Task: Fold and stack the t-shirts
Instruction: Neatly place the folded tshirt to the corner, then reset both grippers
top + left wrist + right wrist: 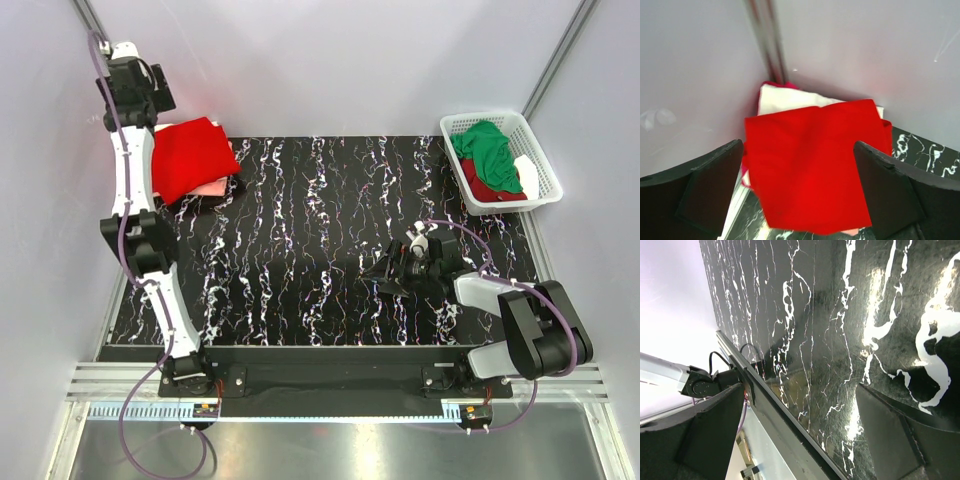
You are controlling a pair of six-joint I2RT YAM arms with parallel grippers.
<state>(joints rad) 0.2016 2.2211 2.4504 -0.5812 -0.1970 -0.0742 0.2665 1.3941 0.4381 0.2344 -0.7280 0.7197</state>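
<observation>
The left gripper [800, 195] hangs open over a folded red shirt [190, 155] at 10 o'clock. The right gripper [800, 430] gapes, empty, above the mat [840, 315].

No legible text, label, brand, number or sign is presented in any view. Only plain, unmarked surfaces are shown on the red shirt [190, 155], the basket [482, 118] and the marbled tabletop [300, 250].

Overhead, close left-wrist: probably same t-shirt [190, 155]
</observation>
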